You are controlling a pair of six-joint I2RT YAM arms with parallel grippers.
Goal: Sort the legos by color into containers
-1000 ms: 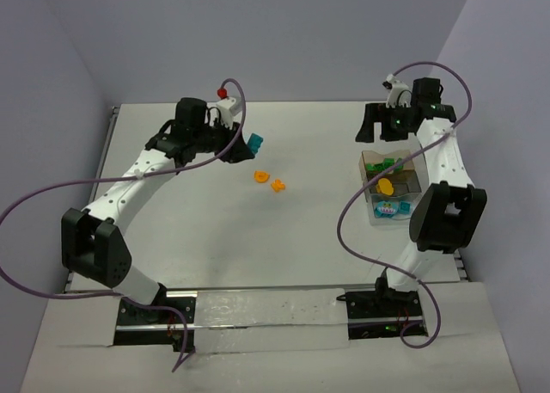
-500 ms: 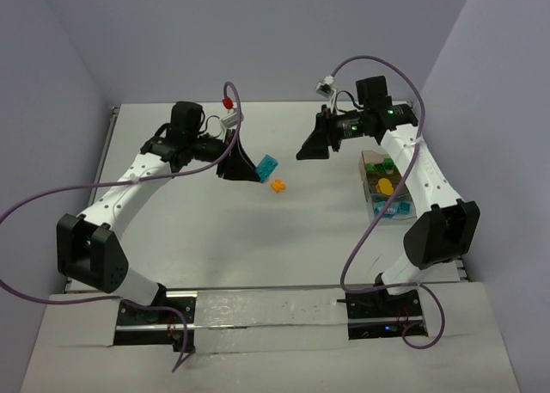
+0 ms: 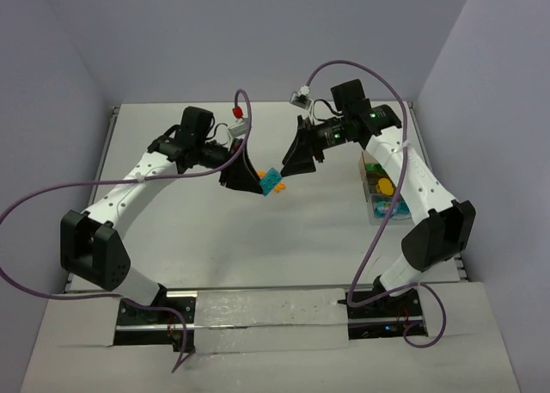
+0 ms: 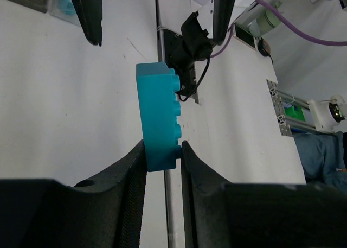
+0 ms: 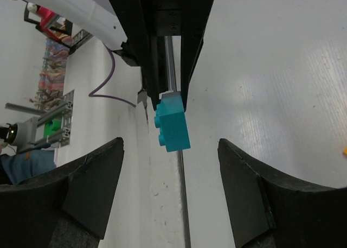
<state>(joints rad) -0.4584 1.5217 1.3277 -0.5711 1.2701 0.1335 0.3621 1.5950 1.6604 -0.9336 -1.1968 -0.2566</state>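
Observation:
In mid-air over the table's middle, my left gripper [image 3: 254, 181] [image 4: 163, 149] is shut on one end of a blocky teal lego [image 3: 271, 180] [image 4: 157, 115] [image 5: 172, 124]. Facing it is my right gripper [image 3: 296, 162] [image 5: 169, 145], open, its fingertips on either side of the brick's free end with wide gaps. Two small orange legos [image 3: 279, 189] lie on the table under the brick, partly hidden. At the right stand the containers: the tan-brown one [image 3: 369, 158] with green and orange pieces, and the clear one [image 3: 376, 217] with teal pieces.
Purple cables loop from both arms; a red ball [image 3: 235, 112] tips the left one. The right arm's forearm runs beside the containers. Grey walls close the back and sides.
The left arm lifted the teal lego a little higher. The right arm left the containers and came to face the brick, its jaws narrowing a little.

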